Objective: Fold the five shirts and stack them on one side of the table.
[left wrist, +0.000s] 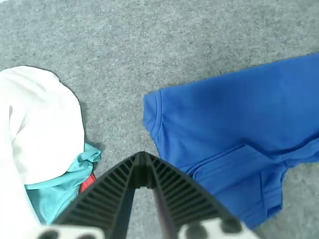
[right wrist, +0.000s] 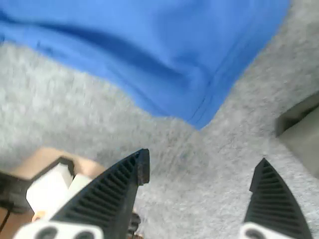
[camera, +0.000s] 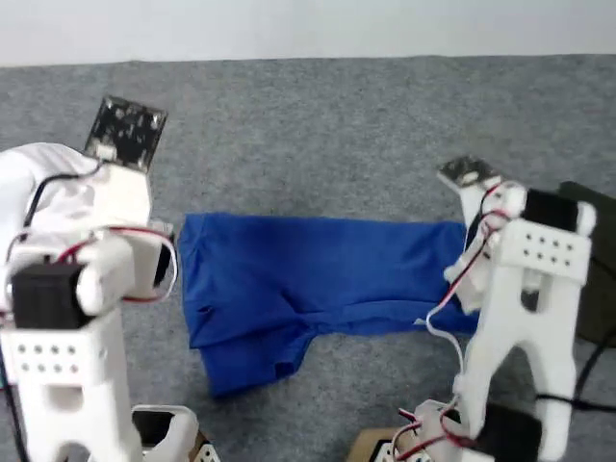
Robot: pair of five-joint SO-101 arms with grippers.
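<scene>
On grey carpeted tbl (camera: pixel 337 125), blue shirt (camera: pixel 318 279); white wall (camera: pixel 289 29) behind.

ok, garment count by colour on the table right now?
Blue shirt: 1
White garment: 1
Teal garment: 1
Red garment: 1, only a sliver showing beside the teal one
Total: 4
</scene>
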